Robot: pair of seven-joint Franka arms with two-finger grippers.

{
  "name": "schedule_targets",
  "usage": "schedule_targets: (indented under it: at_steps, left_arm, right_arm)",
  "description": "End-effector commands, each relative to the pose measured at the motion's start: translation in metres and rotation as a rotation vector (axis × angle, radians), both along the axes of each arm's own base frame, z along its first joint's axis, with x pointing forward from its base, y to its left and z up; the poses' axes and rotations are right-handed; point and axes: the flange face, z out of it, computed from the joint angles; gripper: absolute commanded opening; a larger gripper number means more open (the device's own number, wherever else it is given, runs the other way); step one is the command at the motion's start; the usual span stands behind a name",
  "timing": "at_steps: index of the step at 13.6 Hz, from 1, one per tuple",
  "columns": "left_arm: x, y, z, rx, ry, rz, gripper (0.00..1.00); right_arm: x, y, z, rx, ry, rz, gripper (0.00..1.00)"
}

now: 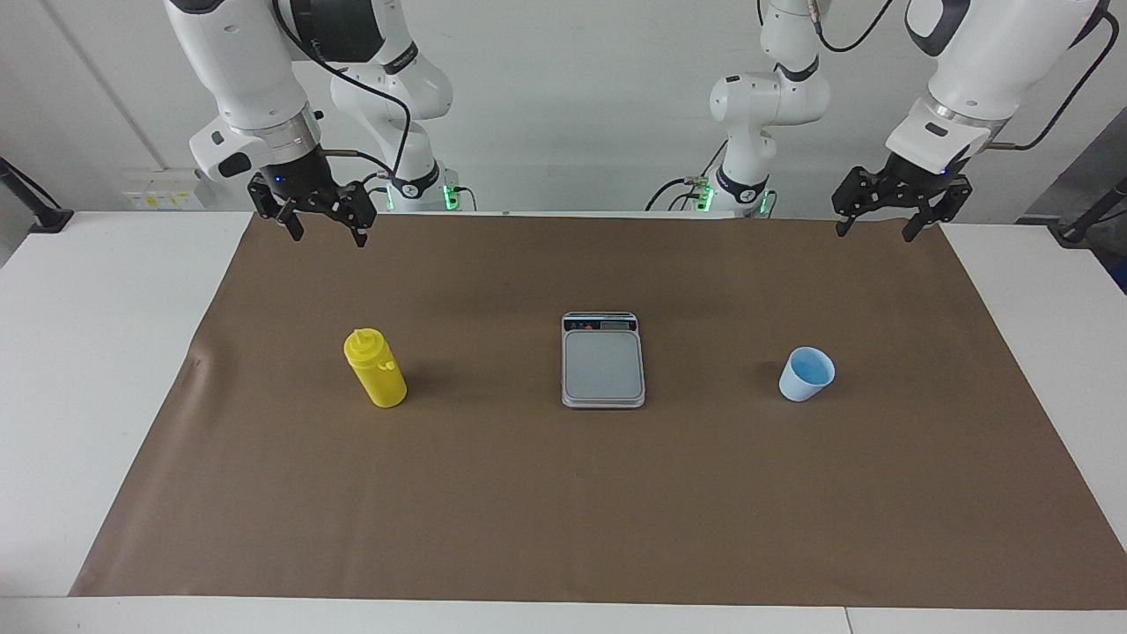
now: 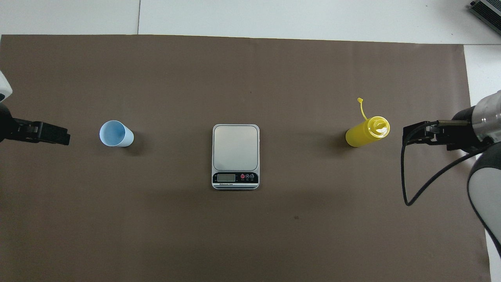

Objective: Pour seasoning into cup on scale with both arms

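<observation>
I see the bench (image 1: 106, 370) covered by a brown mat (image 1: 581, 511). Both arms wait raised over the mat's edge nearest the robots. The left pincer (image 1: 880, 224) and right pincer (image 1: 324, 231) hang with fingers spread, holding nothing. The scale (image 1: 603, 361) sits mid-mat, platform bare. The bottle (image 1: 377, 370) stands toward the right arm's end, the cup (image 1: 805, 375) toward the left arm's end, both well apart from the scale.
</observation>
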Motion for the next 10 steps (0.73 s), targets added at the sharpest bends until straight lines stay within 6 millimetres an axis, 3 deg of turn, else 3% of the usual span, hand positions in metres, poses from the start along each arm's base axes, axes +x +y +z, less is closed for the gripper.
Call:
schedule_targets:
  at_steps: [1,10]
  left_arm:
    - [0.0015,-0.0022,0.0035,0.016,-0.003,-0.016,1.00]
    - [0.0043,-0.0002,-0.0045,0.012,-0.032,0.000,1.00]
  right_arm:
    - [-0.0025,-0.0025,0.0018,-0.004,0.000,-0.018,1.00]
    - [-0.0025,-0.0026,0.0018,-0.004,0.000,-0.018,1.00]
